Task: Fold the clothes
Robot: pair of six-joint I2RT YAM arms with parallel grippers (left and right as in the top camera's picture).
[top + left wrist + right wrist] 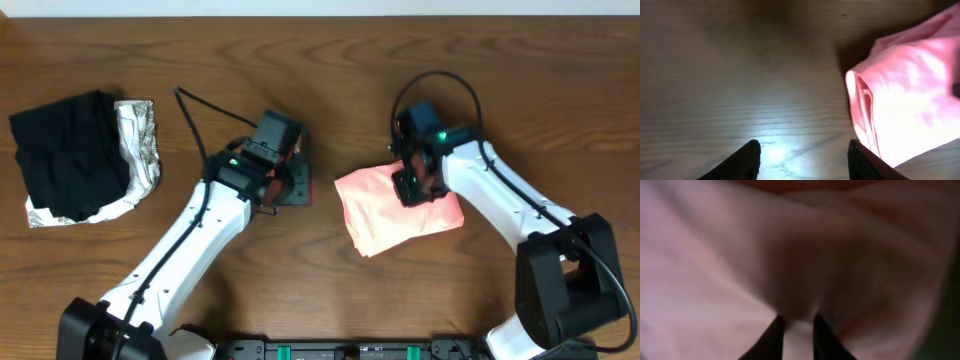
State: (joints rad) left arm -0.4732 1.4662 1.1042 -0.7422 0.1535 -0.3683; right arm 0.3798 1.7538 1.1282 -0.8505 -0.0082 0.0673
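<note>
Right wrist view, blurred: right pincer (796,325) is opening over the T-shirt (715,255).

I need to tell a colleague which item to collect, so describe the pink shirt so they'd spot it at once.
On the wooden table, look at the right half, beneath the right gripper. There lies the salmon-pink T-shirt, folded into a small packet. It is the only pink thing; the black garment and the silvery cloth sit together at the far left.
</note>
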